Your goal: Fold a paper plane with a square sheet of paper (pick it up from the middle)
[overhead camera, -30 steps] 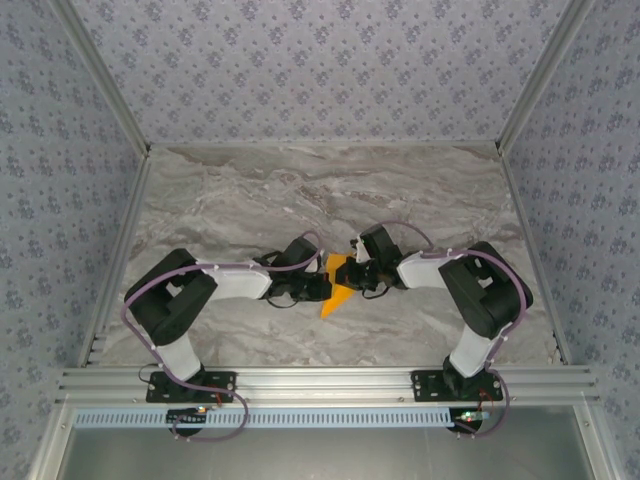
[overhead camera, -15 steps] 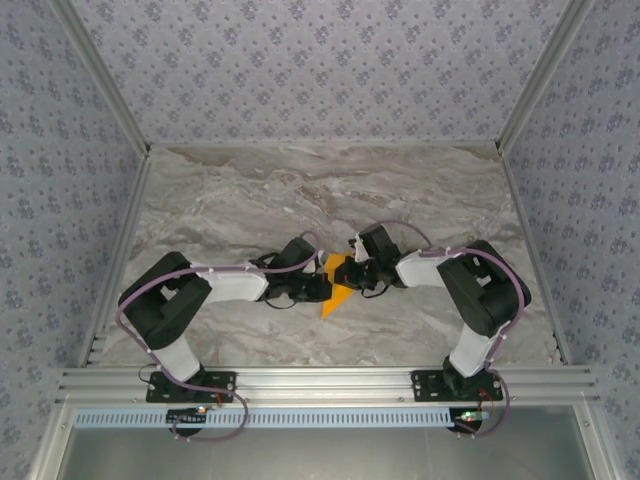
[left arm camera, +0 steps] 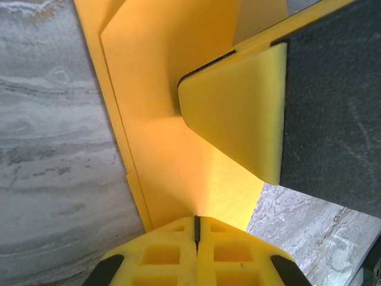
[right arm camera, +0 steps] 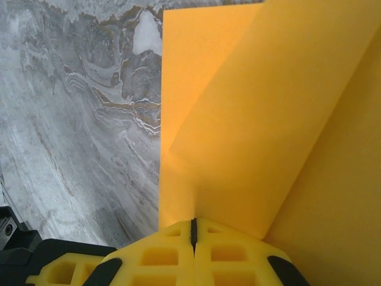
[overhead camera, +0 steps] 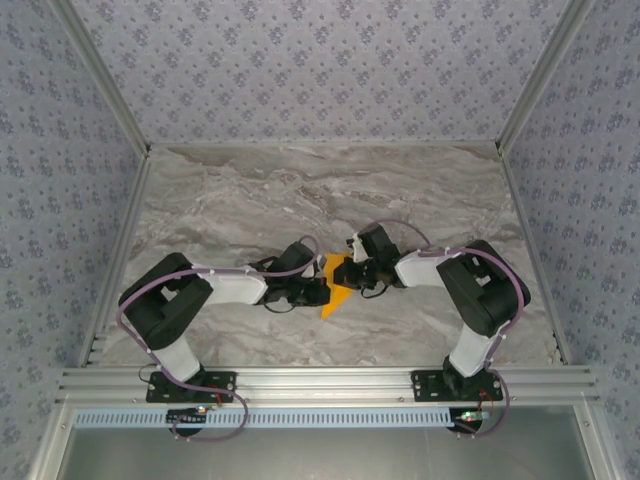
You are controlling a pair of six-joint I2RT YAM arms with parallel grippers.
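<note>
The square sheet of paper [overhead camera: 334, 292] is bright orange and folded into a narrow pointed shape, its tip toward the near edge. It is held between both grippers at mid-table. My left gripper [overhead camera: 321, 289] is shut on its left side. In the left wrist view the yellow jaws [left arm camera: 196, 221] pinch a layered orange flap [left arm camera: 161, 119], with the other gripper's yellow fingertip [left arm camera: 238, 113] just beyond. My right gripper [overhead camera: 352, 275] is shut on the right side. In the right wrist view its jaws [right arm camera: 193, 223] clamp a raised fold of the paper [right arm camera: 250, 107].
The grey marble table [overhead camera: 300, 190] is enclosed by patterned walls on three sides, with aluminium posts at the corners. An aluminium rail [overhead camera: 320, 380] carrying both arm bases runs along the near edge. Both forearms lie low and angled inward toward the paper.
The left arm's elbow has drifted slightly left and down. The paper and both shut grippers have hardly moved.
</note>
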